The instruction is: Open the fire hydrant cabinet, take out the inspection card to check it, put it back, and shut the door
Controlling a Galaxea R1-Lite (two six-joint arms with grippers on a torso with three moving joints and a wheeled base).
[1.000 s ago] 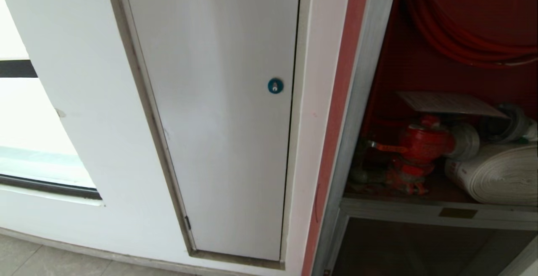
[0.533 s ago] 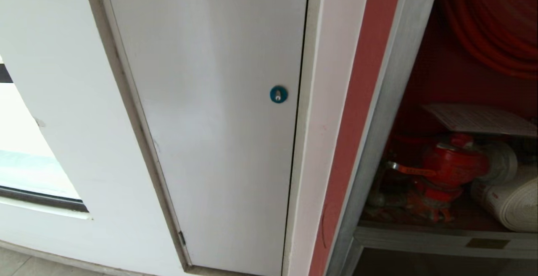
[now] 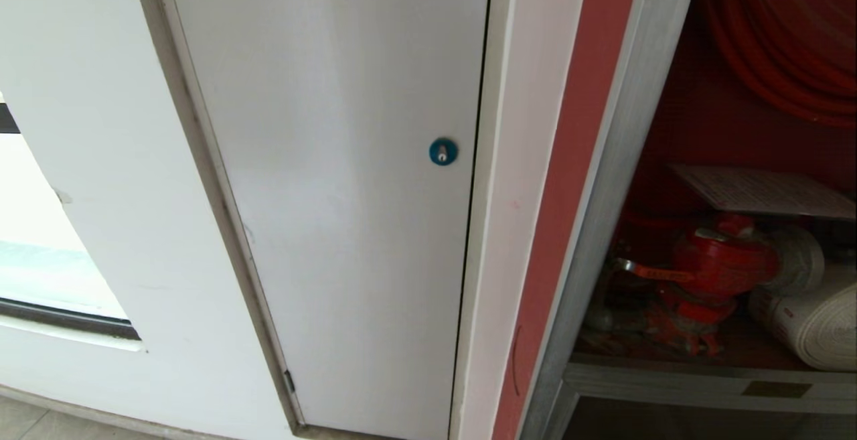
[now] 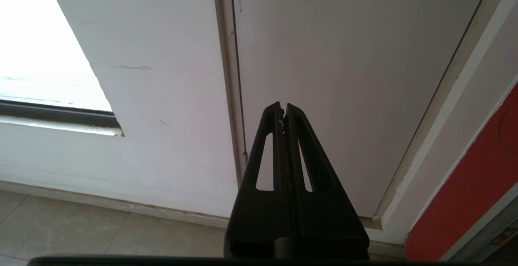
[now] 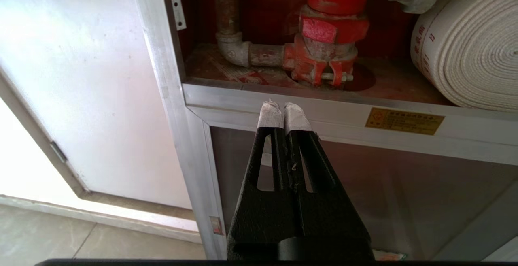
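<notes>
Fire hydrant cabinet [image 3: 602, 179] at right of head view: brushed silver metal frame, red interior, standing open; door itself not visible. Inside, upper part: coiled red hose [image 3: 776, 45], ribbed and rounded. Below it: inspection card [image 3: 763, 189], thin flat white sheet with fine printed rows, lying nearly level above the red valve [image 3: 720, 262]. Valve cast and chunky, paint chipped. Beside it: white rolled hose [image 3: 813, 323], woven fabric in tight flat turns, resting on the shelf. Small brass-coloured plate [image 5: 404, 121] on the silver crossbar. To the left: plain smooth white panel [image 3: 335, 179] with round blue lock [image 3: 442, 151].

Left gripper [image 4: 283, 112]: black fingers pressed together, empty, facing the white panel. Right gripper [image 5: 283, 112]: white-taped tips closed together, empty, before the crossbar.
</notes>
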